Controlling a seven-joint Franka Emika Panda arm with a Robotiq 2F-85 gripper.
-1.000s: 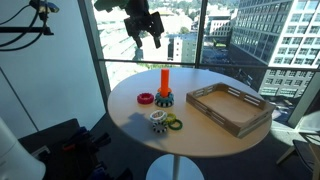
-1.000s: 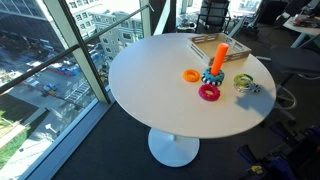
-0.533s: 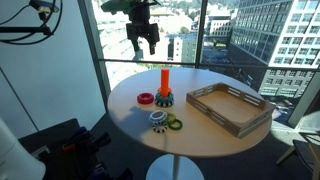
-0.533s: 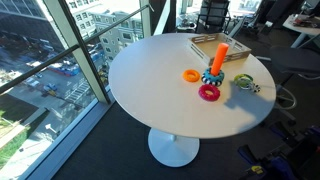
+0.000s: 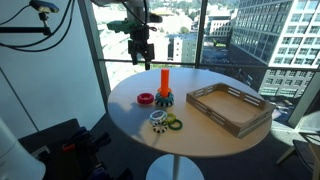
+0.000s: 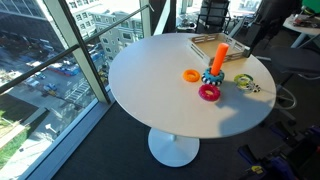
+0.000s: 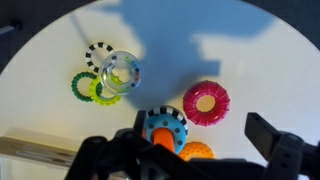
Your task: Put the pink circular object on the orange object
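The pink ring (image 5: 146, 98) lies flat on the round white table, just beside the upright orange peg (image 5: 165, 81) on its dark gear-like base. Both also show in an exterior view, the ring (image 6: 209, 92) in front of the peg (image 6: 220, 57). In the wrist view the pink ring (image 7: 206, 102) lies to the right of the peg (image 7: 162, 134). My gripper (image 5: 143, 56) hangs high above the table's far side, open and empty. In the wrist view, my gripper (image 7: 200, 125) has its jaws spread wide, with the peg and ring below them.
A light brown rectangular tray (image 5: 238, 123) stands on the table beside the peg. A white patterned ring (image 7: 100, 52), a clear cup-like piece (image 7: 121, 72) and green rings (image 7: 82, 87) lie together. An orange ring (image 6: 190, 75) lies by the peg's base. Glass windows stand behind the table.
My gripper has come lower toward the table and turned. Nothing on the table has moved.
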